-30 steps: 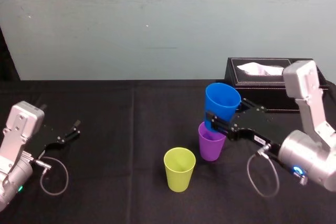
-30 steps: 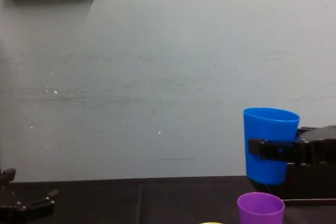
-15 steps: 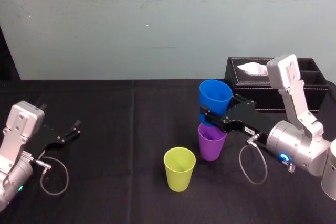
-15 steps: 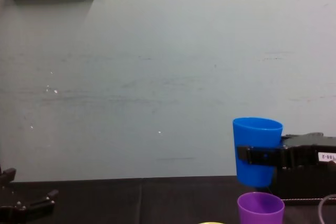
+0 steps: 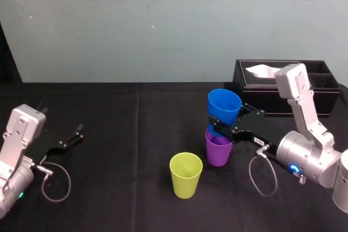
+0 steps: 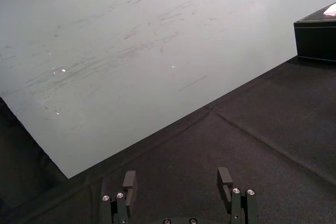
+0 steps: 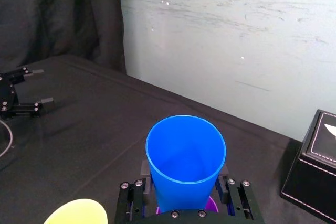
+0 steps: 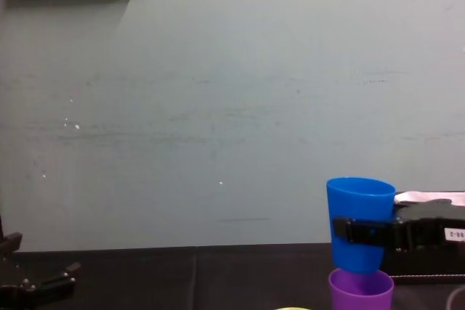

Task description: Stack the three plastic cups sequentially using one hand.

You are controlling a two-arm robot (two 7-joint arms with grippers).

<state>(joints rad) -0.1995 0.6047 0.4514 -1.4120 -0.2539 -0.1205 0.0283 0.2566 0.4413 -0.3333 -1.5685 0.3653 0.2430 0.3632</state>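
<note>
A: What has the right gripper point(image 5: 218, 126) got?
B: It pinches the blue cup point(image 5: 224, 107) upright, the cup's base at the mouth of the purple cup point(image 5: 218, 151) directly beneath.
A: What's around it?
B: The yellow-green cup point(image 5: 185, 175) stands apart, to its left and nearer the robot. The black tissue box point(image 5: 272, 85) sits behind it. The left gripper point(image 6: 177, 179), fingers spread, rests far off left.

Silver-grey left arm point(image 5: 20, 134) and right arm point(image 5: 305, 110), rounded joints, looped grey cables point(image 5: 251, 173). Black left gripper point(image 5: 72, 137); black right gripper point(image 5: 217, 126) with screw-studded fingers point(image 7: 232, 188) and a white label point(image 8: 454, 234).
</note>
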